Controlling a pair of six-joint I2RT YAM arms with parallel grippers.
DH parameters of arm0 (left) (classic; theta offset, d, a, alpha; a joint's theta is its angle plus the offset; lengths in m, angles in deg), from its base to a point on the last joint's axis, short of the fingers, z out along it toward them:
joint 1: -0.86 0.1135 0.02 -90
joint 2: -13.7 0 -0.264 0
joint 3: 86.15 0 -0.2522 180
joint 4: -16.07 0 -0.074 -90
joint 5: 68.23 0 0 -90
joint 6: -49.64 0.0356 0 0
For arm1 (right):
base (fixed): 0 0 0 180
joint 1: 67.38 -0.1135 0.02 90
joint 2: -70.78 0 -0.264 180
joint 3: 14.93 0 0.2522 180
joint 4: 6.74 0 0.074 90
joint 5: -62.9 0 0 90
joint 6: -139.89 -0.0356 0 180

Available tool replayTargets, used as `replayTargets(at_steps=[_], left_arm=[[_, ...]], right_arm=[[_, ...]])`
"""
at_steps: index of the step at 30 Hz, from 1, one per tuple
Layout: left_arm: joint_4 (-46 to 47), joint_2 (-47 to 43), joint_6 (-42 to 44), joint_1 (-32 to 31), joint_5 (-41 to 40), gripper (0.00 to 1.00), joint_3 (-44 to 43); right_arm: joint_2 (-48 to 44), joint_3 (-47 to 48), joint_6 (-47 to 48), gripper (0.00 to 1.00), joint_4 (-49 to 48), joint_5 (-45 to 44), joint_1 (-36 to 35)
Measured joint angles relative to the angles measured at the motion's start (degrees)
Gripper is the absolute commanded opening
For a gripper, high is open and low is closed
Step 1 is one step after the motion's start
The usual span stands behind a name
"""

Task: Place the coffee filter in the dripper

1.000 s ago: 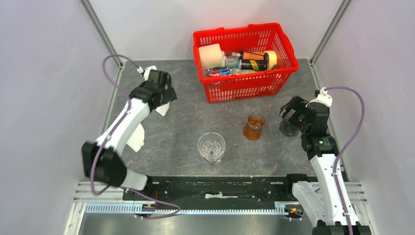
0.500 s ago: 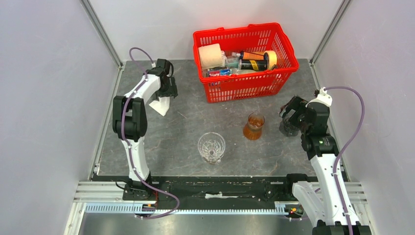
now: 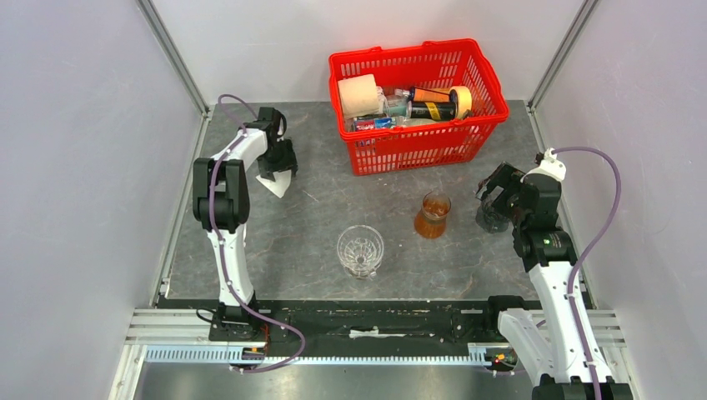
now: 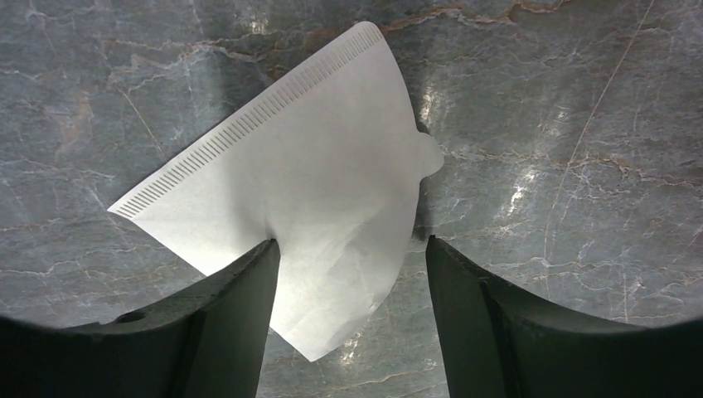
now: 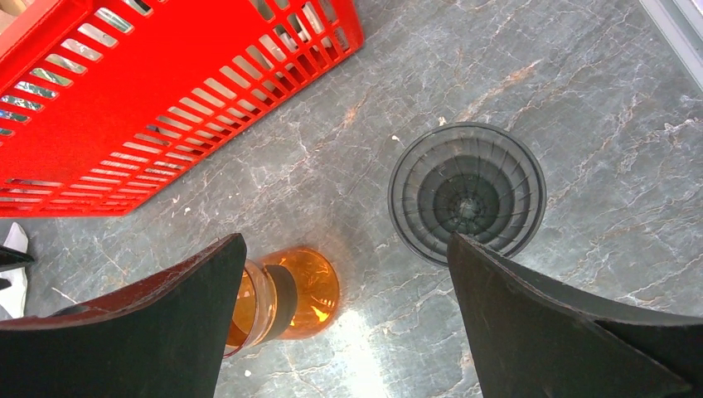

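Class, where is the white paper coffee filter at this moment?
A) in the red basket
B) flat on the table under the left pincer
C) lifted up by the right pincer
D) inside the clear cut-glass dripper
B: the left wrist view shows the coffee filter lying flat on the table beneath the open left pincer, and the dripper has no paper in it.

From above, the left gripper [image 3: 278, 164] covers most of the coffee filter [image 3: 276, 187]; only a white corner shows. The right gripper [image 5: 346, 240] hides part of the dark ribbed cup [image 3: 488, 220] there. In the right wrist view, one finger masks half the tumbler of brown liquid [image 5: 308, 286], and the red basket [image 5: 166, 108] runs off the top and left edges.
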Motion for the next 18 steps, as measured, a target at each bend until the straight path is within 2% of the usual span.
replayTargets(at_steps=[6, 10, 18], left_arm=[[-1.44, 1.09, 0.26, 0.0, -0.92, 0.6, -1.55], [-2.32, 1.6, 0.31, -0.13, -1.81, 0.48, -2.36], [-2.51, 1.9, 0.5, -0.13, 0.07, 0.02, -2.84]], right_arm=[[0.2, 0.0, 0.13, 0.99, 0.0, -0.22, 0.0], [0.37, 0.0, 0.13, 0.99, 0.0, -0.31, 0.0], [0.48, 0.0, 0.13, 0.99, 0.0, -0.31, 0.0]])
